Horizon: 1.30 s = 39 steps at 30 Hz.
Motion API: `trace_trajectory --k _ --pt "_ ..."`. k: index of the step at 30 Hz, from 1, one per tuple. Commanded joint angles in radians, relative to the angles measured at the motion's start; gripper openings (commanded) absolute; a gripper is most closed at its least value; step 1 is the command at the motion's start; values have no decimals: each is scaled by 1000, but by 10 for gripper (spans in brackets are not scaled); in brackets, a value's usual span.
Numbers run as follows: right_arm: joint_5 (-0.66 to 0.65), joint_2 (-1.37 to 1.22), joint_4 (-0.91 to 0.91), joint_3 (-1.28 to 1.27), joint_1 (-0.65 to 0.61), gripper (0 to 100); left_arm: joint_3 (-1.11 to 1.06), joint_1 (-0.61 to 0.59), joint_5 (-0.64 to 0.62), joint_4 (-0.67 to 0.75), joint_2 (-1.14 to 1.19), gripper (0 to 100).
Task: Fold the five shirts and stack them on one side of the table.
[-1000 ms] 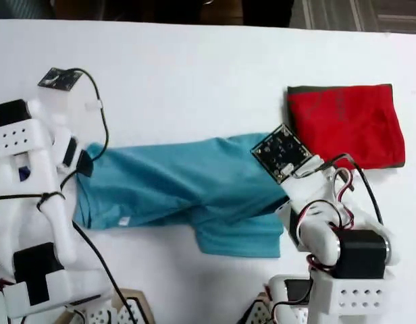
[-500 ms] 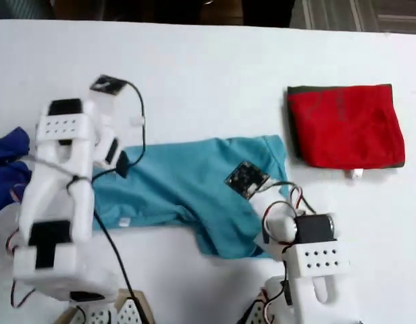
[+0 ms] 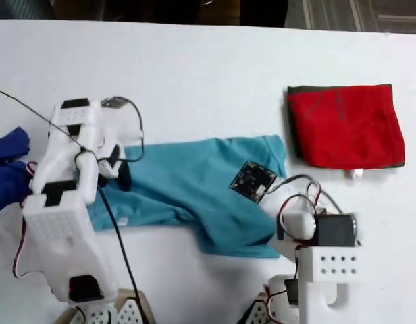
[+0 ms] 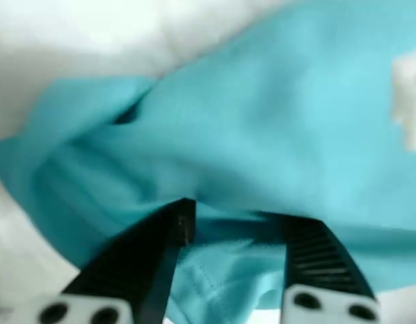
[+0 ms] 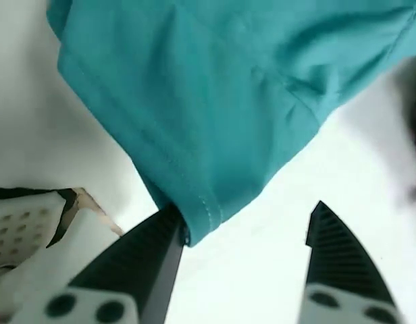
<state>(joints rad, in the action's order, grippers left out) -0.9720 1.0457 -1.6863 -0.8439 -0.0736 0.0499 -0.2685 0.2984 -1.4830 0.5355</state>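
Observation:
A teal shirt (image 3: 188, 189) lies spread lengthwise across the middle of the table. My left gripper (image 3: 119, 173) sits at its left end. In the left wrist view the gripper (image 4: 239, 219) is open, its black fingers (image 4: 157, 253) set down on bunched teal fabric (image 4: 262, 135). My right arm (image 3: 316, 233) stands near the front edge by the shirt's right end. The right gripper (image 5: 247, 210) is open above the white table, with the shirt's hemmed corner (image 5: 198, 216) touching one finger. A folded red shirt (image 3: 346, 125) rests at the far right. A blue shirt (image 3: 9, 158) lies crumpled at the left edge.
The white table (image 3: 194, 67) stretches wide behind the shirts. Both arm bases and a piece of cardboard (image 3: 137, 300) crowd the front edge. Black cables (image 3: 120, 236) trail from the left arm over the table.
The right arm has drawn back from beside the red shirt toward the front edge. The left arm has swung inward over the teal shirt's left end, and the blue shirt now shows.

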Motion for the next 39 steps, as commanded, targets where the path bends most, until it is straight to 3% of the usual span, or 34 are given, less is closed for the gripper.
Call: trace_trajectory --k 1,13,17,22,27,31,39 --pt "-5 15 -64 115 -39 261 91 -14 -48 -15 37 226" --pt "-68 12 -68 98 -53 259 595 -34 -86 -212 354 226" --pt "-57 12 62 -34 -59 259 751 -54 -81 -296 433 226" --pt "170 10 363 -269 -62 259 768 -60 -84 -301 456 226" --pt "259 -2 530 -390 -62 258 773 -58 -84 -296 462 226" --pt "304 -137 573 -364 -73 258 773 -57 -86 -295 462 226" --pt "379 -579 558 -178 -239 260 766 -60 -86 -295 462 226"
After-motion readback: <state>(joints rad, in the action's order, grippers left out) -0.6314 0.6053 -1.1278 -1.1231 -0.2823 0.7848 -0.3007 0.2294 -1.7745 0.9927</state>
